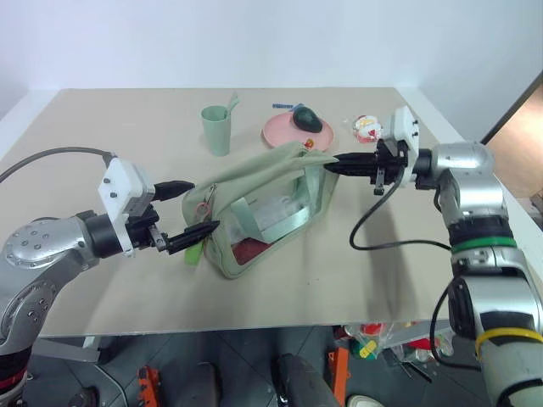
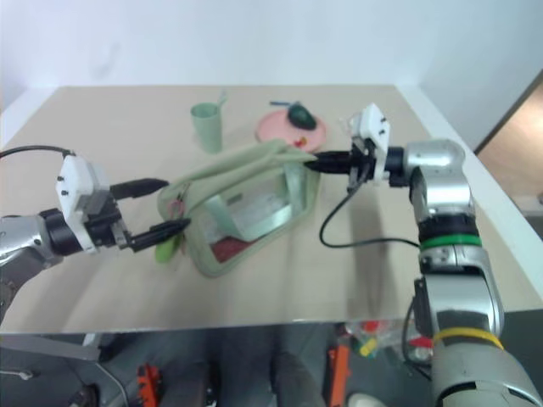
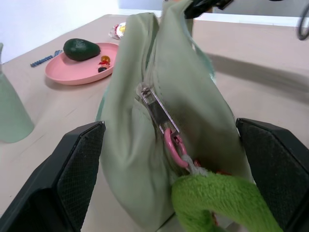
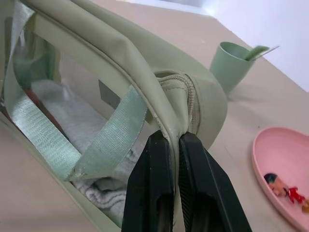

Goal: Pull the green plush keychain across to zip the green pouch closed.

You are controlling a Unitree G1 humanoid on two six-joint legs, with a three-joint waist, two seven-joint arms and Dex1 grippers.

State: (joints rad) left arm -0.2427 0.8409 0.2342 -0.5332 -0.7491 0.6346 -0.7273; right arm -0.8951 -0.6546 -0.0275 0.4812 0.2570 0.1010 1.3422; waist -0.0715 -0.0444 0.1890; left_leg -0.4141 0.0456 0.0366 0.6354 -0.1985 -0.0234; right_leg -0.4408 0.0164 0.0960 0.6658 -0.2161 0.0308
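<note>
Now green pouch [image 1: 271, 208] lengthwise betw. claws

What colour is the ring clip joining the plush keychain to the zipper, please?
Pink ring clip, clearest in the left wrist view.

Both arms are silver-grey metal with rounded joint housings. The right arm [image 1: 475, 246] carries a green band and a yellow band lower down, with black cables looping beside it. Each wrist bears a white block ahead of slim black fingers [image 1: 191, 233]

A beige table [image 1: 127, 280] carries the green pouch [image 1: 263, 212] at centre, a pale green cup [image 1: 216, 129] and pink plate [image 1: 288, 130] toward the top.
</note>
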